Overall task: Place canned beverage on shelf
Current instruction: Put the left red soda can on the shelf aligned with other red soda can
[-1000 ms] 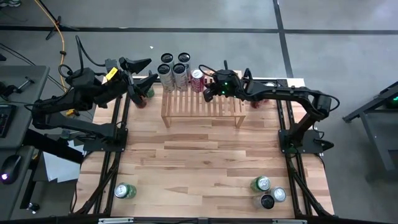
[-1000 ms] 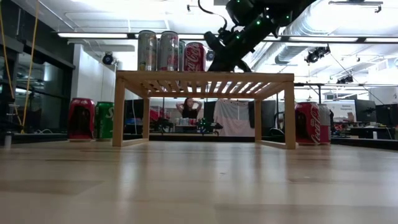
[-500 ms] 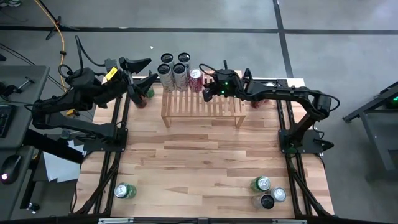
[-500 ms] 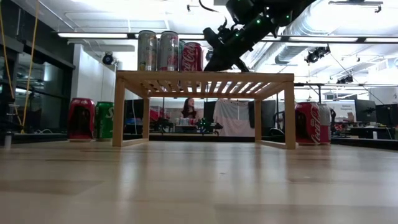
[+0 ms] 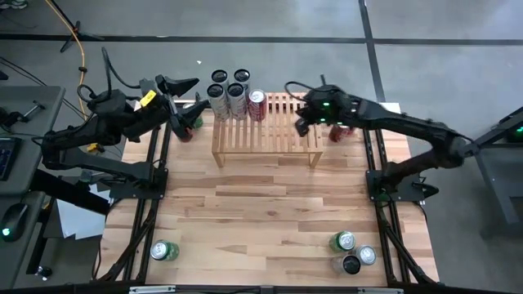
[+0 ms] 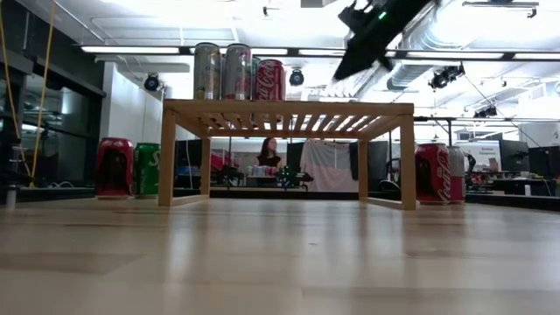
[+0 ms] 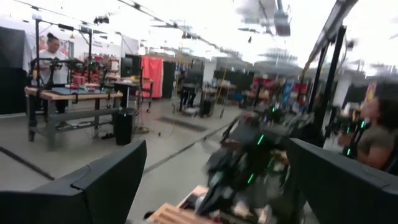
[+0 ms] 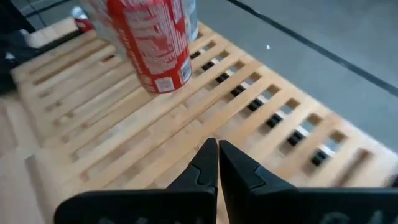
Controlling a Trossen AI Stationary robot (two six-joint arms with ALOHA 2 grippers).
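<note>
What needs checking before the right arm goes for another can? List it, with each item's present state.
1. Red cola can stands upright on the low light-wood slatted shelf: ok.
2. Right gripper clear of that can, fingers shut, nothing held: ok.
3. Free slats on the shelf beside the red can for another can: ok.
4. Next can available: a red can stands on the light wooden table at the shelf's right end: ok.
5. Left gripper waits, fingers open, off the shelf's left end: ok.
6. Whether the left gripper touches the cans under it: it does not.
</note>
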